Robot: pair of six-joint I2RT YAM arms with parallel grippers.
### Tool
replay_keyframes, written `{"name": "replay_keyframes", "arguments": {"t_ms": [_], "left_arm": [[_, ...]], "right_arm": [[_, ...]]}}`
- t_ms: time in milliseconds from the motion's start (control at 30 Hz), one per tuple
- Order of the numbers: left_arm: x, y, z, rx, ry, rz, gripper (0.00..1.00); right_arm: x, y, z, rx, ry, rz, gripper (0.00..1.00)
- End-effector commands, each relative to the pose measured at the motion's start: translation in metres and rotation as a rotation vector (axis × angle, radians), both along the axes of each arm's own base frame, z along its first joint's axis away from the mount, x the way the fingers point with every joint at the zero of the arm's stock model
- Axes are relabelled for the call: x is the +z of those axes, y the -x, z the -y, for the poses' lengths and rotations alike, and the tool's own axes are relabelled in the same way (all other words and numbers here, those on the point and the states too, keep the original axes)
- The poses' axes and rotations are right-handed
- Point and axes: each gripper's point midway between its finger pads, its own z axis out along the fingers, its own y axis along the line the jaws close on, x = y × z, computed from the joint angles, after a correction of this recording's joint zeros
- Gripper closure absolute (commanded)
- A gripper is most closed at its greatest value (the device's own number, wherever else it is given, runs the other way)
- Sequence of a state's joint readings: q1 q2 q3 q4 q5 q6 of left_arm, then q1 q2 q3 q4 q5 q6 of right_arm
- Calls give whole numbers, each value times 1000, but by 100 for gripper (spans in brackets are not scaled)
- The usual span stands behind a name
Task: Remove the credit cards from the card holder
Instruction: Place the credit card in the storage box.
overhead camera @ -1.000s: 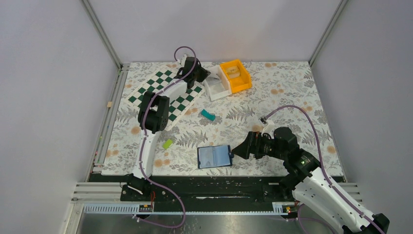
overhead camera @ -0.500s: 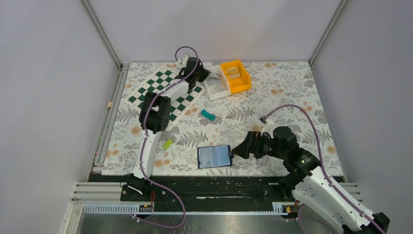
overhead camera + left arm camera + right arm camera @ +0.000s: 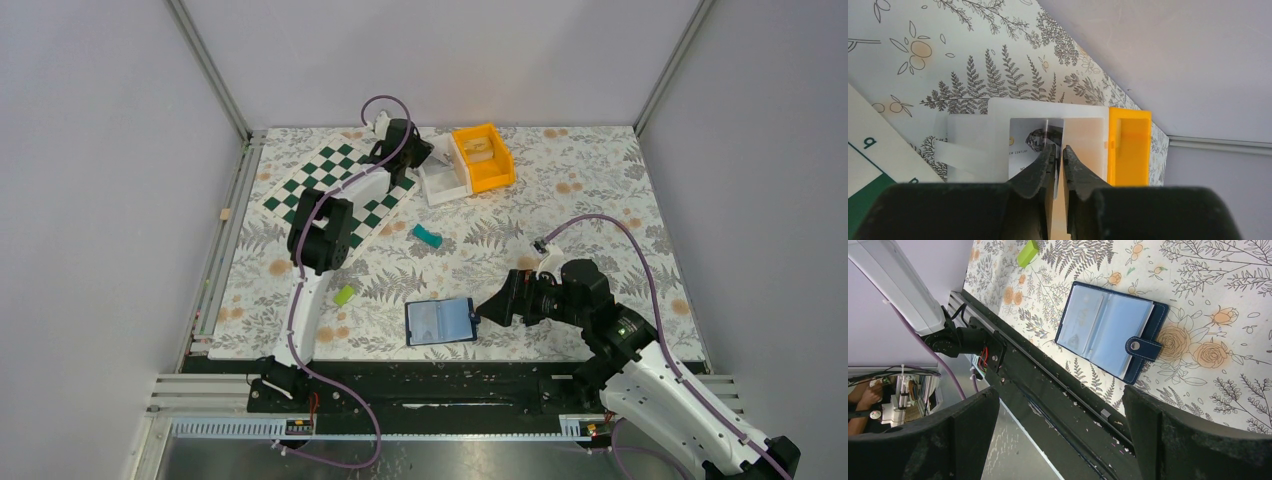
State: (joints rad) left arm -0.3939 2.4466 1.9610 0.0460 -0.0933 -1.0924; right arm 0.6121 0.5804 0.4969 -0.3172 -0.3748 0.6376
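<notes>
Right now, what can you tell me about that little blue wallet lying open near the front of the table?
The card holder is a small navy bifold that looks like leather. It lies open and flat on the floral table cover, near the front edge. Inside are two pale blue panels, and a short tab with a metal snap sticks out from one side. Nothing else touches it.

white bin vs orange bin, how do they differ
Colour aside, the left gripper hangs over the white bin, not the orange bin. A printed card shows inside the white bin; what the orange bin holds is unclear. The white bin's front wall looks lower than the orange bin's. Both are open-topped and sit side by side.
</notes>
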Motion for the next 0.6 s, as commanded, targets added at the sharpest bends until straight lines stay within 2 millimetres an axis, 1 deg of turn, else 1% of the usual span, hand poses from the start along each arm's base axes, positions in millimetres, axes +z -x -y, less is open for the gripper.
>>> {"name": "replay_keyframes", "arguments": {"t_ms": [0, 100, 233, 400, 567], "left_arm": [[12, -1, -3, 21, -20, 38, 88], [16, 0, 0, 10, -13, 42, 87], [31, 3, 2, 2, -2, 64, 85], [55, 7, 1, -7, -17, 101, 77], [66, 7, -1, -8, -39, 110, 73]], "right_arm": [[19, -8, 1, -16, -12, 66, 1], [19, -9, 0, -14, -9, 66, 1], [21, -10, 0, -18, -10, 71, 1], [22, -12, -1, -19, -7, 65, 0], [20, -12, -2, -22, -8, 46, 1]]}}
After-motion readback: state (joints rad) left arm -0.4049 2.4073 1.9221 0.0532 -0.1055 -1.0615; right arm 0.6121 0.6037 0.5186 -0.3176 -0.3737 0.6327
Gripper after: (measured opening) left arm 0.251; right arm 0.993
